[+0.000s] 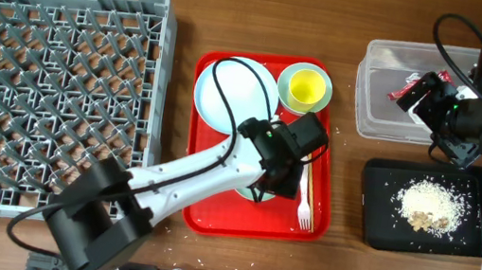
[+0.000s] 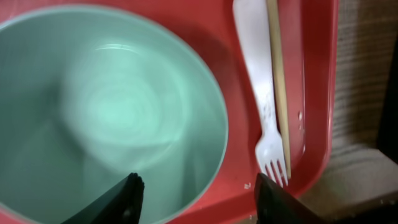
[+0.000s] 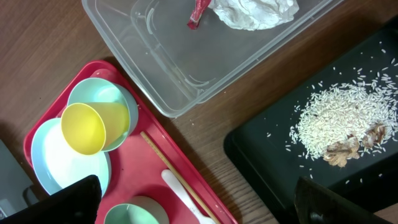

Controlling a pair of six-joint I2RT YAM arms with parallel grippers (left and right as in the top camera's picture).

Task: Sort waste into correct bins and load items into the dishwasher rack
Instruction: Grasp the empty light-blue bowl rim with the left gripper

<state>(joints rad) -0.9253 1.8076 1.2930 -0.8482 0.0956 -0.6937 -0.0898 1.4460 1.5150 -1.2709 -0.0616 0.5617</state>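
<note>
A pale green bowl (image 2: 106,112) sits on the red tray (image 2: 317,93), beside the white fork (image 2: 261,106) and a chopstick (image 2: 277,74). My left gripper (image 2: 202,193) is open and straddles the bowl's rim, one finger inside and one outside; in the overhead view the left gripper (image 1: 278,174) hides the bowl. The white plate (image 1: 233,91) and the yellow cup (image 1: 305,87), standing in a second green bowl, are at the tray's back. My right gripper (image 3: 199,205) is open and empty, high near the clear tub (image 3: 186,62), which holds the napkin (image 3: 255,12) and red wrapper (image 3: 199,12). Rice scraps (image 3: 339,121) lie in the black tray (image 3: 280,155).
The grey dishwasher rack (image 1: 47,87) fills the table's left and has nothing in it. The clear tub (image 1: 410,93) and black tray (image 1: 421,210) stand to the right of the red tray (image 1: 263,148). A few rice grains lie on the wood between them.
</note>
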